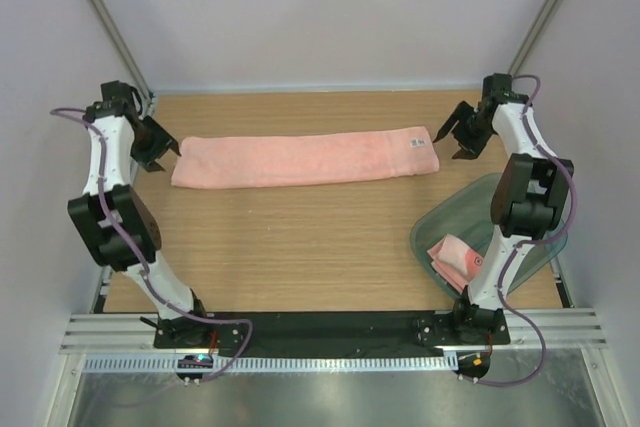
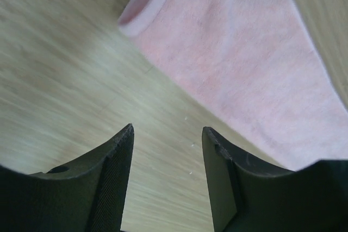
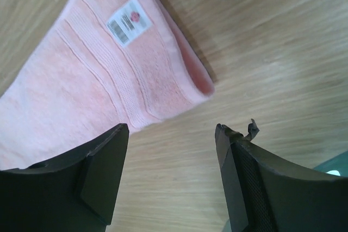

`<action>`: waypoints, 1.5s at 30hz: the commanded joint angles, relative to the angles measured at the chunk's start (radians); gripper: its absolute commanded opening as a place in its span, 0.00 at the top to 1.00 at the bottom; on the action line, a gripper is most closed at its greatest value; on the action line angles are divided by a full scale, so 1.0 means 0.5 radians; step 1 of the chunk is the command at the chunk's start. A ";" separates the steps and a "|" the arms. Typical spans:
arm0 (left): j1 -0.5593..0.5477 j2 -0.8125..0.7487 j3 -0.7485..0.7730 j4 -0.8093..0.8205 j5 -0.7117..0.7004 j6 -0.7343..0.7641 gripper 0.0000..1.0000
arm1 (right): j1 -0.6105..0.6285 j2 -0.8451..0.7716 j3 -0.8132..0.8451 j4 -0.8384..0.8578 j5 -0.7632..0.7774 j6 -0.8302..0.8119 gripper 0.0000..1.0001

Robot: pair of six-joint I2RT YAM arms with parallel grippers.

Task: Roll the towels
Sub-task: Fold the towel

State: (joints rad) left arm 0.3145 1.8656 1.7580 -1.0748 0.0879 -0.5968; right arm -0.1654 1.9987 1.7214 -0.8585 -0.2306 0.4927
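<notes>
A long pink towel [image 1: 305,158], folded into a narrow strip, lies flat across the far half of the wooden table [image 1: 300,247]. It has a white label [image 1: 416,140] near its right end. My left gripper [image 1: 163,155] is open and empty just left of the towel's left end [image 2: 239,52]. My right gripper [image 1: 453,139] is open and empty just right of the towel's right end [image 3: 109,80]. A second pink towel [image 1: 455,259], rolled, lies in the green bin [image 1: 450,217] at the right.
The green bin sits at the table's right edge beside the right arm. Grey walls and metal posts close in the back and sides. A black strip and metal rail run along the near edge.
</notes>
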 commanded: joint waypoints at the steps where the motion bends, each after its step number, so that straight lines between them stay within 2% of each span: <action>1: -0.049 -0.298 -0.407 0.235 -0.007 0.126 0.46 | 0.009 -0.101 -0.200 0.143 -0.109 -0.044 0.29; 5: -0.126 -0.631 -0.809 0.351 0.014 0.114 0.47 | 0.012 -0.092 -0.255 0.162 -0.140 -0.040 0.28; 11: -0.221 -0.850 -1.202 0.530 -0.050 0.126 0.47 | 0.012 -0.025 -0.289 0.204 -0.143 -0.019 0.27; 17: -0.221 -0.964 -1.371 0.625 -0.087 0.160 0.47 | 0.015 0.061 -0.326 0.275 -0.143 -0.004 0.31; 27: -0.221 -0.942 -1.362 0.634 -0.068 0.166 0.48 | 0.039 0.166 -0.372 0.346 -0.094 -0.001 0.33; 33: -0.224 -0.952 -1.378 0.634 -0.072 0.172 0.49 | 0.036 0.230 -0.366 0.379 -0.113 -0.004 0.49; 36: -0.227 -0.949 -1.378 0.634 -0.075 0.175 0.49 | 0.036 0.233 -0.366 0.373 -0.091 -0.013 0.69; 40: -0.224 -0.939 -1.375 0.634 -0.075 0.172 0.49 | 0.024 0.215 -0.366 0.358 -0.076 -0.031 0.85; 45: -0.239 -0.949 -1.384 0.634 -0.075 0.178 0.50 | -0.013 0.129 -0.378 0.324 -0.064 -0.046 0.98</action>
State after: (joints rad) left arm 0.2001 1.4162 1.0706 -0.7918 0.0605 -0.5198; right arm -0.1562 2.1101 1.5368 -0.6895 -0.2886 0.4873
